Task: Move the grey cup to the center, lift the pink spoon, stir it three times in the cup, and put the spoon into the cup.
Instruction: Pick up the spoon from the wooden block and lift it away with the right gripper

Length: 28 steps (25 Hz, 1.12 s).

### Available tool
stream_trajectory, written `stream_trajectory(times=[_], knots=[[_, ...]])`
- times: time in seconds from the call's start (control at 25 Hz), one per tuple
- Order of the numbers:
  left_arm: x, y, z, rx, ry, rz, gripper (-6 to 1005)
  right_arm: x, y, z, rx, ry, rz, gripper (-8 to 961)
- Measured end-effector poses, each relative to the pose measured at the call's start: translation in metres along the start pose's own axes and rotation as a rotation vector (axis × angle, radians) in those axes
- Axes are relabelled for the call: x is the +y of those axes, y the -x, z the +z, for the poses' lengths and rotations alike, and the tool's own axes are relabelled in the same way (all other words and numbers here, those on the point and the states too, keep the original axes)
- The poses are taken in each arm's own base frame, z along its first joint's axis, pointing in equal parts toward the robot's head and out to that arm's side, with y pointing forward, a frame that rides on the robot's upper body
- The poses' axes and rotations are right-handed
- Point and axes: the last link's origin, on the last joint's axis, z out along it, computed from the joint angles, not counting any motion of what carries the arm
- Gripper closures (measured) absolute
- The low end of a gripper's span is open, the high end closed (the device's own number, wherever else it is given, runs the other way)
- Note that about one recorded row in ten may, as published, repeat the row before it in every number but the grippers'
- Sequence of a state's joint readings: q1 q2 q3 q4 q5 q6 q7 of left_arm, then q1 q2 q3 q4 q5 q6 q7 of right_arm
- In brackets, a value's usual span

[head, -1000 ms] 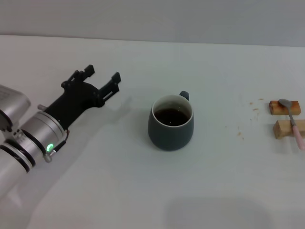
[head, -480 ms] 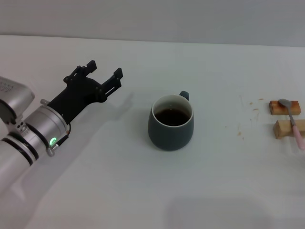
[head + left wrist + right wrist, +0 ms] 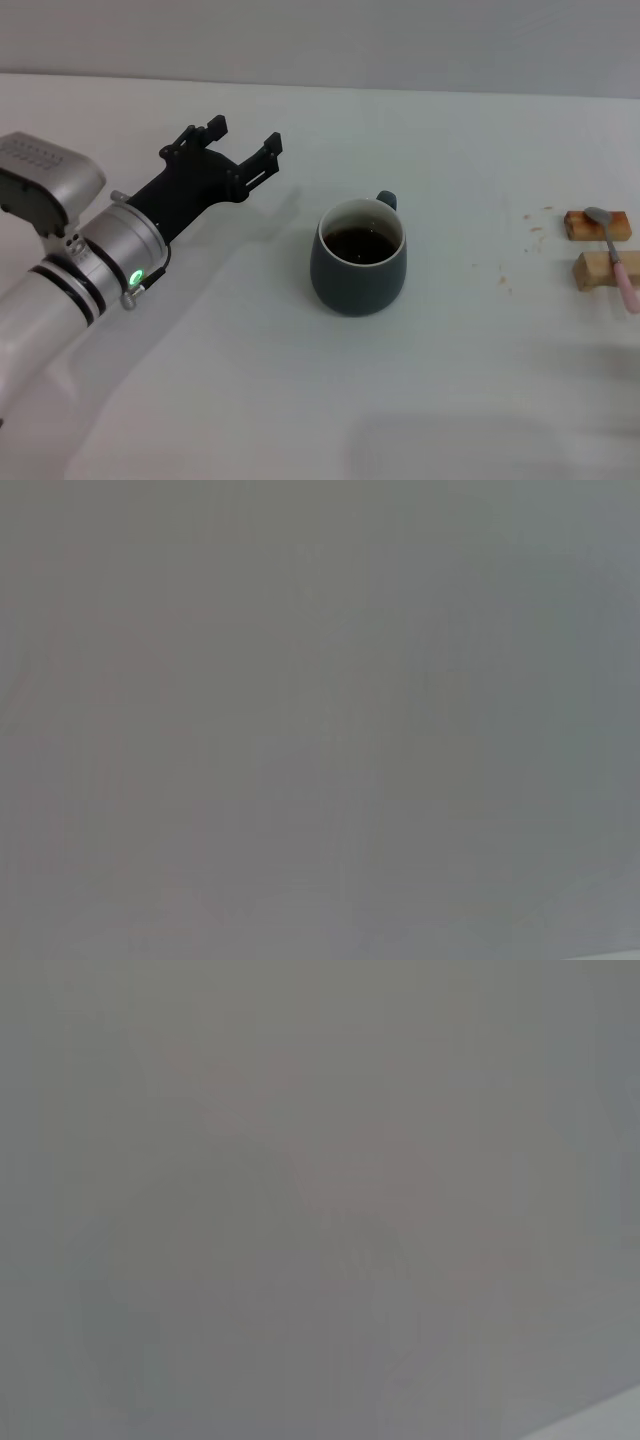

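Observation:
The grey cup (image 3: 358, 258) stands upright near the middle of the white table, dark liquid inside, its handle pointing to the far side. At the right edge the pink spoon (image 3: 618, 262) lies across two small wooden blocks. My left gripper (image 3: 245, 139) is open, raised to the left of the cup and a hand's width from it, with nothing between its fingers. The right gripper is out of view. Both wrist views show only plain grey.
Two wooden blocks (image 3: 597, 225) (image 3: 606, 270) hold up the spoon at the right. A few crumbs (image 3: 505, 278) lie on the table between the cup and the blocks. The table's far edge (image 3: 320, 85) meets a grey wall.
My left arm has moved forward and to the right, bringing the open gripper closer to the cup. Cup and spoon have not moved.

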<state>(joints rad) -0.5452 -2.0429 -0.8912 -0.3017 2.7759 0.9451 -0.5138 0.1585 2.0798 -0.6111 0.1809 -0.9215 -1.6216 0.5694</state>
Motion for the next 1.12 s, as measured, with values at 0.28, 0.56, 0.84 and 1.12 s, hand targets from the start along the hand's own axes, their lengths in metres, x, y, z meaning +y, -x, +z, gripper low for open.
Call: stream_trajectory(times=[0.28, 0.56, 0.84, 1.12], knots=[[0.004, -0.002, 0.009, -0.008, 0.012, 0.007, 169, 0.005, -0.013, -0.003, 0.083, 0.027, -0.016, 239], [0.005, -0.002, 0.010, -0.013, 0.012, 0.007, 169, 0.008, -0.023, 0.004, 0.151, 0.037, -0.019, 239], [0.006, 0.000, 0.008, -0.015, 0.009, -0.002, 170, 0.012, -0.029, 0.015, 0.194, 0.065, -0.027, 239], [0.006, 0.001, 0.007, -0.018, 0.006, -0.009, 170, 0.012, -0.032, 0.019, 0.220, 0.068, -0.033, 239]])
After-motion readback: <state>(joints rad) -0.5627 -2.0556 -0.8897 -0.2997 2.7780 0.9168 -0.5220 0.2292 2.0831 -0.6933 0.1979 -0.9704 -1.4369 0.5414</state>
